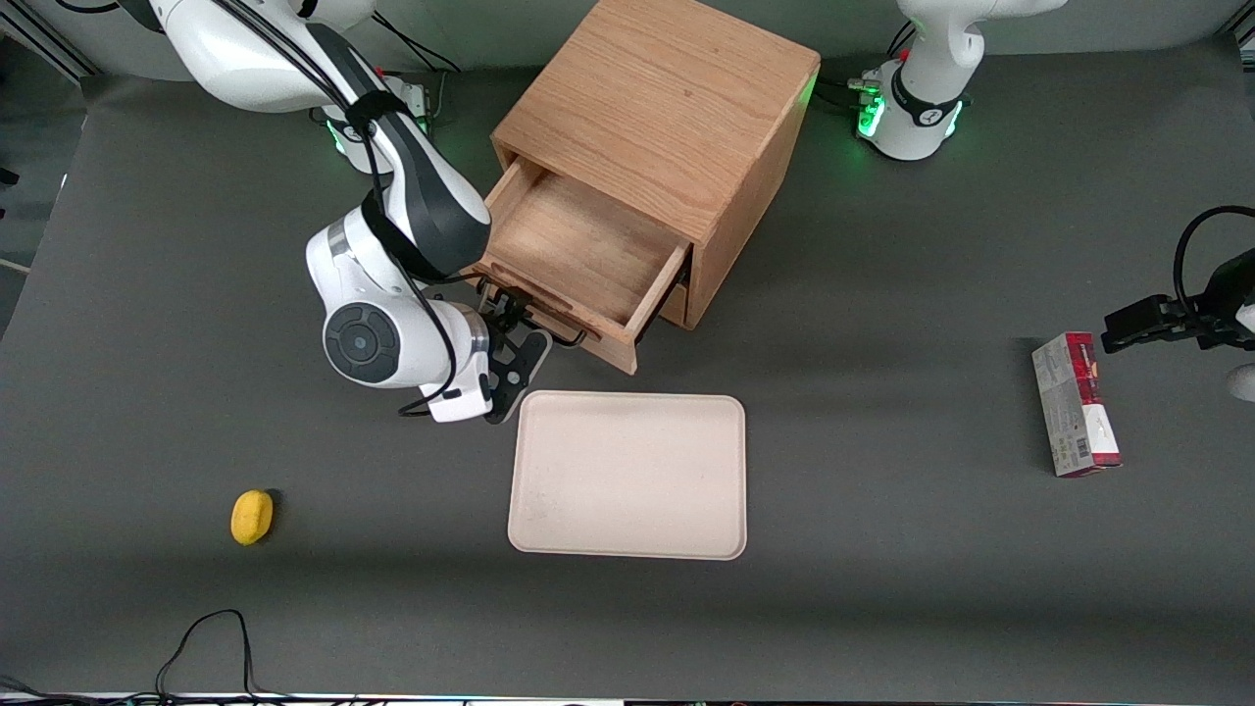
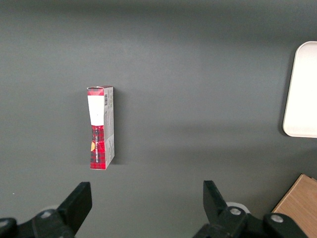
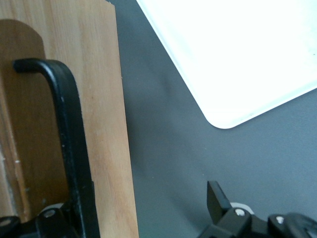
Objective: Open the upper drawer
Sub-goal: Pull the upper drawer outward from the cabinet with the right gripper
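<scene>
My hand (image 1: 520,338) sat at the front of the upper drawer (image 1: 578,257), well above the worktop (image 1: 882,549) and just off the tray's corner nearest the cabinet. Through my wrist camera I saw my fingers (image 3: 220,201) spread apart, with the drawer's black bar handle (image 3: 69,148) running close alongside one of them. The other finger stood clear over bare worktop. I was not clamped on the handle; whether one finger rested against it I could not tell.

The upper drawer stood pulled well out of the wooden cabinet (image 1: 667,108), its light oak floor bare and open to the front camera. Its front panel (image 3: 106,124) filled much of my wrist view, the handle bending at its end into the wood. The drawer's front corner reached close to the tray without touching it.

The tray (image 1: 627,476), pale cream with rounded corners, lay flat on the worktop, nearer the front camera than the cabinet, and nothing lay on it. Its rounded corner (image 3: 233,114) showed bright in my wrist view, apart from the drawer front.

Toward my arm's end of the worktop, nearer the front camera than my hand, lay a small yellow object (image 1: 252,517), well apart from the tray. Toward the parked arm's end lay a red and white box (image 1: 1076,404) on its side, well apart from everything else.
</scene>
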Tool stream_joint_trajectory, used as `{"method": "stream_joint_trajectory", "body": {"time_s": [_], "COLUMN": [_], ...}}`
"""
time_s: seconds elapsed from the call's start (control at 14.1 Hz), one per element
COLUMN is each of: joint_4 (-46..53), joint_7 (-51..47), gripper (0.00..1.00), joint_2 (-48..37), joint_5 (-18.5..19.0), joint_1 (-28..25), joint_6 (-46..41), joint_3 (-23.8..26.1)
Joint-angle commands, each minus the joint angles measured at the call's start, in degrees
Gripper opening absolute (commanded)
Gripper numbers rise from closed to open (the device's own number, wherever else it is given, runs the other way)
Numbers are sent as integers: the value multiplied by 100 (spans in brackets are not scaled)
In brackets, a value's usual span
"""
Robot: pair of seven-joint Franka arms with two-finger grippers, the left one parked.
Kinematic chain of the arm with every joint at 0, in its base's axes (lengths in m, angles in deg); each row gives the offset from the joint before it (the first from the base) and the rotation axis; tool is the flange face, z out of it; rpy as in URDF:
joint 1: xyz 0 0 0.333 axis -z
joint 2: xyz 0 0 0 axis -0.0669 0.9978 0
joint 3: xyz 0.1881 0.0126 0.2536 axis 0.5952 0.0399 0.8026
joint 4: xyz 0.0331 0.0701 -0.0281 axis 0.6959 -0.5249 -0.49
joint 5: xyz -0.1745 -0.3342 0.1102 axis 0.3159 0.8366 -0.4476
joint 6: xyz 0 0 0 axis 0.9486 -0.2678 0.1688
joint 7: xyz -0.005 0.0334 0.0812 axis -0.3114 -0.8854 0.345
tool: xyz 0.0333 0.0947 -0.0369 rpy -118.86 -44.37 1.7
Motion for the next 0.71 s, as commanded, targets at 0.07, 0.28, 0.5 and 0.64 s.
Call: {"method": "stream_joint_trajectory", "body": {"time_s": [0.07,0.28,0.5,0.64], "joint_4": [197,249,355,390], "joint_7": [193,184,184,193], "gripper": [100,100,100,100], "joint_2": [130,156,235,253], "joint_5": [162,198,189,189], "joint_1": [159,238,335,414], "joint_6": [-44,-44,-44,-18], "joint_3": [15,15,15,15]}}
